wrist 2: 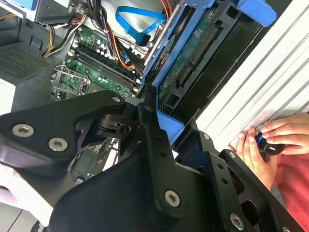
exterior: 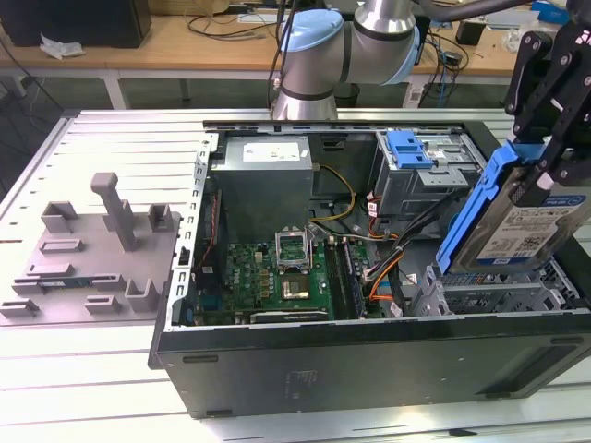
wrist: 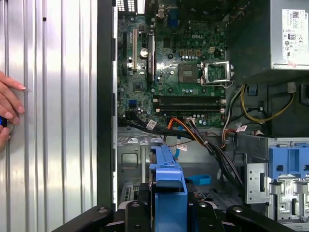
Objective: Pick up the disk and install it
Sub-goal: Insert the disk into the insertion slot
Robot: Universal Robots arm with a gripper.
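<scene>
Exterior view: disk (exterior: 531, 226) held up over the open computer case (exterior: 369, 355).
The fingers (exterior: 559, 152) are clenched on the upper edge of the disk's blue bracket. The disk hangs tilted, label outward, above the case's end at the exterior view's right, near the drive cage with the lighter-blue latch (exterior: 411, 148). Inside the case lie the motherboard (exterior: 277, 272) and the grey power supply (exterior: 263, 171). A grey fixture (exterior: 92, 245) sits on the counter (exterior: 92, 397) toward the exterior view's left. In the first wrist view the bracket stands between the black fingers, and a person's hand (wrist: 7, 106) lies on the ribbed counter beside the case.
</scene>
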